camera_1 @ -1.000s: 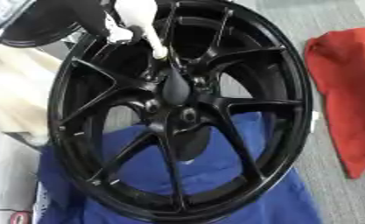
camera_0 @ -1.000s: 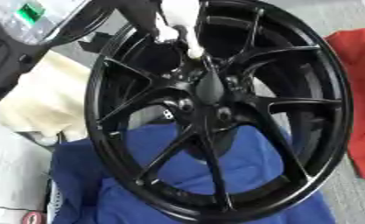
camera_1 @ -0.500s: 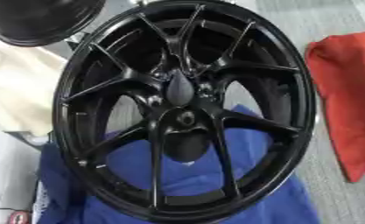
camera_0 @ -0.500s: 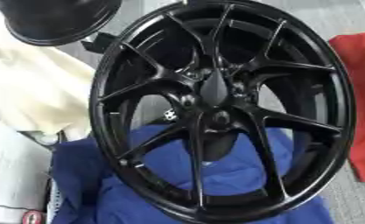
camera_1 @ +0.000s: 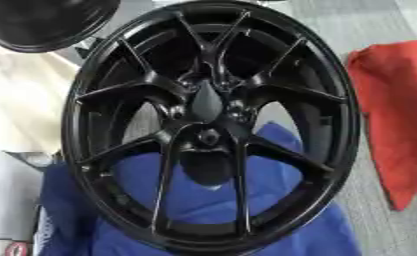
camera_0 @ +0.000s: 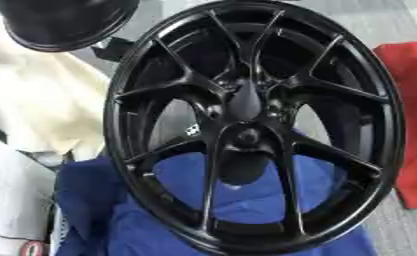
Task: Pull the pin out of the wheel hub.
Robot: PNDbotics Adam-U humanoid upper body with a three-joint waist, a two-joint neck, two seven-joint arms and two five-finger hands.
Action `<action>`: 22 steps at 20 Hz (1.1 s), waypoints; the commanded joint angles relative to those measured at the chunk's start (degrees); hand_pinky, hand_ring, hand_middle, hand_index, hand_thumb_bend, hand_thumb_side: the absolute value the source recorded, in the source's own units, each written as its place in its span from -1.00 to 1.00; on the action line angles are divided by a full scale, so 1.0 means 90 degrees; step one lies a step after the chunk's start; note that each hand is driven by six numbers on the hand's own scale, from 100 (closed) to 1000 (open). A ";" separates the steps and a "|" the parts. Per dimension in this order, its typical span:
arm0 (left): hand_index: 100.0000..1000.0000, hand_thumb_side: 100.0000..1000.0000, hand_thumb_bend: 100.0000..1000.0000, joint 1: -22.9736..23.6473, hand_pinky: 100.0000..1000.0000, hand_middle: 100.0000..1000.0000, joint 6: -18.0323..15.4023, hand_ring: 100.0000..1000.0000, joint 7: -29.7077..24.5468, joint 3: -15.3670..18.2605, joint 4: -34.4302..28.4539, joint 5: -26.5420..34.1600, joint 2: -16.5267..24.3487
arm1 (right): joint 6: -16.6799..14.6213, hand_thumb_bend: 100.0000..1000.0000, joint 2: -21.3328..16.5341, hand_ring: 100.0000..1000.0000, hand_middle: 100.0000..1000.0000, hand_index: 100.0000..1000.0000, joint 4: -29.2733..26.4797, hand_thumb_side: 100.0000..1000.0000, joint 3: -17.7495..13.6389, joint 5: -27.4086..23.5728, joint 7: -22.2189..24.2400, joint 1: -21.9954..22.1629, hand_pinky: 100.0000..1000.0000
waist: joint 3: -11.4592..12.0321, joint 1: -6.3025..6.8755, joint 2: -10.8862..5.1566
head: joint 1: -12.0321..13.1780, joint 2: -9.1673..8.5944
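- A large black wheel fills most of both views, its rim running from the far edge almost to the near edge, tilted so that its far part leans right.
- Its hub sits at the middle where the paired spokes meet; a dark, rounded, pointed shape stands at the hub's centre, with a round opening just nearer than it.
- Whether that dark shape is the pin cannot be told; black on black, its outline blends into the hub and spokes.
- The near part of the wheel lies on a blue cloth, which shows through the gaps between the near spokes and spreads to the near edge, where it is cut off.
- Right of the wheel lies a red cloth, apart from the rim in the right eye view, with a strip of grey floor between them; its right side is cut off.
- Left of the wheel lies a cream cloth, touching or slipping under the rim's left side.
- A second black rounded object sits at the far left, cut off by the far edge, near the wheel's far-left rim.
- A white surface occupies the near left corner.
- Open grey floor shows along the far edge, along the right rim and in the near right corner.
- Neither robot hand shows in either view, so how their fingers stand cannot be told.
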 commanded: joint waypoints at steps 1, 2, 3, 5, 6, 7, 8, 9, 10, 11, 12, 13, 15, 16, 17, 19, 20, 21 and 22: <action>-0.06 -0.44 -1.00 0.0441 0.32 -0.66 -0.0006 -0.10 0.0576 0.0653 0.0193 0.0369 0.0574 | 0.0015 -0.86 -0.0235 0.17 0.01 0.16 -0.0153 0.21 -0.0119 0.0076 -0.0071 -0.0062 0.02 | 0.0030 -0.0027 -0.0193 | -0.0055 -0.0095; -0.02 -0.44 -1.00 0.0667 0.34 -0.61 -0.0002 -0.08 0.0753 0.0801 0.0309 0.0455 0.0611 | 0.0022 -0.86 -0.0248 0.17 0.01 0.16 -0.0154 0.21 -0.0131 0.0081 -0.0079 -0.0058 0.02 | 0.0034 -0.0040 -0.0200 | -0.0073 -0.0096; 0.02 -0.44 -1.00 0.0865 0.35 -0.57 -0.0012 -0.06 0.0915 0.0919 0.0415 0.0517 0.0636 | 0.0029 -0.86 -0.0254 0.18 0.01 0.16 -0.0158 0.20 -0.0140 0.0088 -0.0083 -0.0059 0.02 | 0.0031 -0.0049 -0.0207 | -0.0084 -0.0100; 0.16 -0.44 -1.00 0.1212 0.40 -0.43 -0.0032 0.02 0.1159 0.1100 0.0623 0.0588 0.0641 | 0.0037 -0.86 -0.0256 0.18 0.01 0.16 -0.0173 0.20 -0.0162 0.0111 -0.0090 -0.0063 0.03 | 0.0020 -0.0072 -0.0225 | -0.0096 -0.0108; 0.20 -0.40 -1.00 0.1369 0.42 -0.37 -0.0064 0.05 0.1221 0.1177 0.0702 0.0633 0.0622 | 0.0041 -0.86 -0.0255 0.18 0.01 0.16 -0.0181 0.20 -0.0173 0.0123 -0.0092 -0.0063 0.03 | 0.0022 -0.0087 -0.0233 | -0.0091 -0.0111; 0.33 -0.30 -1.00 0.1511 0.48 -0.19 -0.0107 0.15 0.1255 0.1246 0.0764 0.0679 0.0602 | 0.0048 -0.86 -0.0253 0.18 0.01 0.16 -0.0188 0.20 -0.0182 0.0132 -0.0093 -0.0060 0.03 | 0.0029 -0.0103 -0.0240 | -0.0089 -0.0116; 0.43 -0.20 -1.00 0.1658 0.52 -0.07 -0.0149 0.25 0.1263 0.1303 0.0816 0.0698 0.0580 | 0.0055 -0.86 -0.0251 0.18 0.01 0.16 -0.0191 0.20 -0.0193 0.0138 -0.0096 -0.0058 0.03 | 0.0040 -0.0121 -0.0245 | -0.0096 -0.0126; 0.45 -0.17 -1.00 0.1780 0.53 -0.03 -0.0202 0.28 0.1239 0.1349 0.0853 0.0696 0.0560 | 0.0061 -0.86 -0.0249 0.18 0.01 0.16 -0.0193 0.20 -0.0200 0.0139 -0.0101 -0.0055 0.03 | 0.0049 -0.0136 -0.0250 | -0.0101 -0.0131; 0.64 0.14 -1.00 0.1910 0.67 0.32 -0.0280 0.54 0.1157 0.1373 0.0875 0.0656 0.0533 | 0.0067 -0.86 -0.0250 0.18 0.01 0.16 -0.0193 0.20 -0.0207 0.0142 -0.0105 -0.0053 0.03 | 0.0059 -0.0152 -0.0253 | -0.0109 -0.0149; 0.69 0.35 -1.00 0.2019 0.72 0.43 -0.0365 0.63 0.1069 0.1404 0.0881 0.0582 0.0506 | 0.0071 -0.86 -0.0249 0.18 0.01 0.16 -0.0195 0.20 -0.0213 0.0145 -0.0108 -0.0052 0.03 | 0.0066 -0.0164 -0.0257 | -0.0115 -0.0162; 0.71 0.51 -1.00 0.2129 0.74 0.47 -0.0456 0.66 0.0993 0.1435 0.0869 0.0487 0.0466 | 0.0074 -0.86 -0.0244 0.18 0.01 0.16 -0.0196 0.20 -0.0220 0.0147 -0.0111 -0.0049 0.03 | 0.0074 -0.0180 -0.0263 | -0.0124 -0.0175; 0.72 0.63 -0.92 0.2226 0.76 0.49 -0.0525 0.68 0.0937 0.1472 0.0862 0.0393 0.0425 | 0.0077 -0.86 -0.0238 0.18 0.01 0.16 -0.0197 0.20 -0.0225 0.0147 -0.0114 -0.0045 0.03 | 0.0078 -0.0192 -0.0268 | -0.0130 -0.0186; 0.75 0.82 -0.77 0.2385 0.76 0.52 -0.0555 0.69 0.0921 0.1531 0.0879 0.0190 0.0349 | 0.0081 -0.86 -0.0226 0.18 0.01 0.16 -0.0197 0.20 -0.0230 0.0142 -0.0118 -0.0037 0.03 | 0.0082 -0.0216 -0.0282 | -0.0132 -0.0211; 0.75 0.92 -0.68 0.2441 0.74 0.52 -0.0563 0.68 0.0926 0.1548 0.0855 0.0122 0.0304 | 0.0084 -0.83 -0.0223 0.18 0.01 0.16 -0.0195 0.19 -0.0234 0.0138 -0.0123 -0.0033 0.03 | 0.0087 -0.0231 -0.0290 | -0.0136 -0.0227; 0.74 0.93 -0.68 0.2483 0.74 0.52 -0.0576 0.68 0.0925 0.1561 0.0805 0.0091 0.0261 | 0.0086 -0.86 -0.0222 0.18 0.01 0.16 -0.0193 0.20 -0.0238 0.0137 -0.0128 -0.0028 0.03 | 0.0094 -0.0244 -0.0298 | -0.0140 -0.0238; 0.72 0.99 -0.66 0.2537 0.73 0.50 -0.0598 0.67 0.0939 0.1589 0.0665 0.0112 0.0187 | 0.0090 -0.85 -0.0214 0.18 0.01 0.16 -0.0197 0.19 -0.0241 0.0144 -0.0127 -0.0028 0.03 | 0.0106 -0.0268 -0.0318 | -0.0131 -0.0250; 0.70 0.97 -0.73 0.2554 0.72 0.48 -0.0595 0.65 0.0961 0.1602 0.0585 0.0151 0.0157 | 0.0093 -0.85 -0.0206 0.18 0.01 0.16 -0.0200 0.19 -0.0241 0.0151 -0.0124 -0.0030 0.03 | 0.0114 -0.0282 -0.0330 | -0.0126 -0.0254; 0.67 0.93 -0.81 0.2568 0.70 0.45 -0.0565 0.63 0.1021 0.1616 0.0502 0.0190 0.0134 | 0.0098 -0.85 -0.0200 0.18 0.01 0.16 -0.0202 0.19 -0.0242 0.0158 -0.0122 -0.0031 0.03 | 0.0119 -0.0295 -0.0341 | -0.0123 -0.0258; 0.58 0.80 -0.98 0.2575 0.65 0.35 -0.0513 0.56 0.1132 0.1635 0.0409 0.0235 0.0111 | 0.0103 -0.85 -0.0193 0.18 0.01 0.16 -0.0204 0.19 -0.0242 0.0163 -0.0118 -0.0033 0.03 | 0.0124 -0.0308 -0.0352 | -0.0118 -0.0259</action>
